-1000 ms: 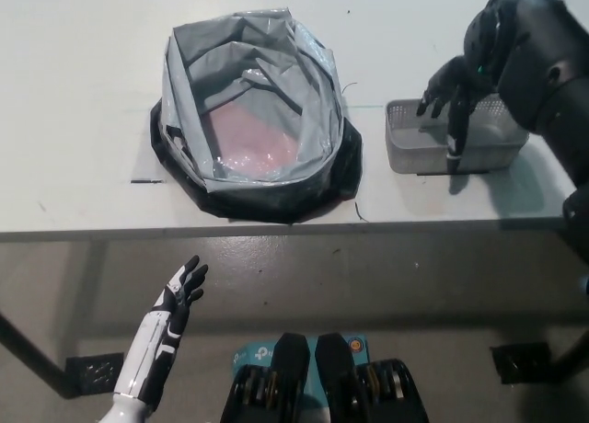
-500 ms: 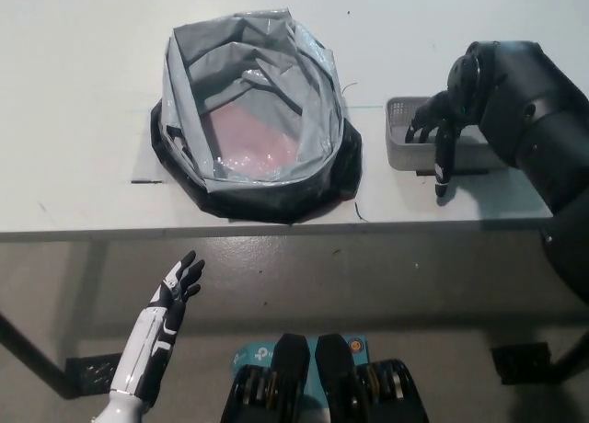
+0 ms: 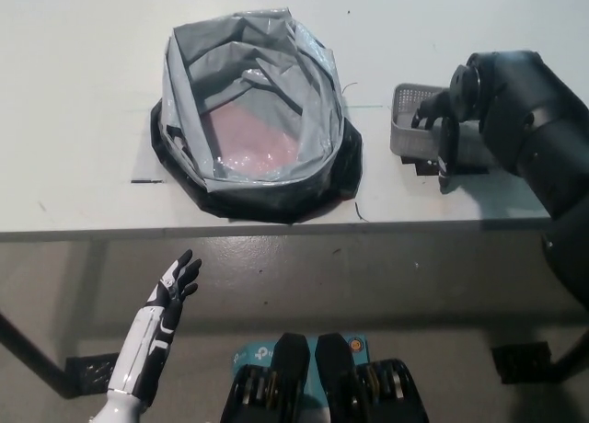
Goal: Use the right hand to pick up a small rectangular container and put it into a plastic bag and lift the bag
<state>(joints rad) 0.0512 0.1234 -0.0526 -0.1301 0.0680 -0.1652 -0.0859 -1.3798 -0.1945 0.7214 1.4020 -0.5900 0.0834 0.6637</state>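
The small grey rectangular container (image 3: pixel 407 127) sits on the white table at the right, its left end showing. My black right hand (image 3: pixel 444 133) is open over it, with fingers (image 3: pixel 448 161) hooked down over its near wall; the arm hides the container's right half. The grey plastic bag (image 3: pixel 187 85) stands open at the table's middle, to the left of the container, with something pink at its bottom. My white left hand (image 3: pixel 173 292) rests open below the table's front edge at the lower left.
The bag sits in a black round base (image 3: pixel 344 171). The white table (image 3: pixel 83 92) ends at its front edge (image 3: pixel 276 230); grey floor lies below it. A thin dark mark (image 3: pixel 145 180) lies left of the base.
My right hand has come down over the container. The container's left end has shifted a little to the right and away from the table's front edge. My left hand rose slightly.
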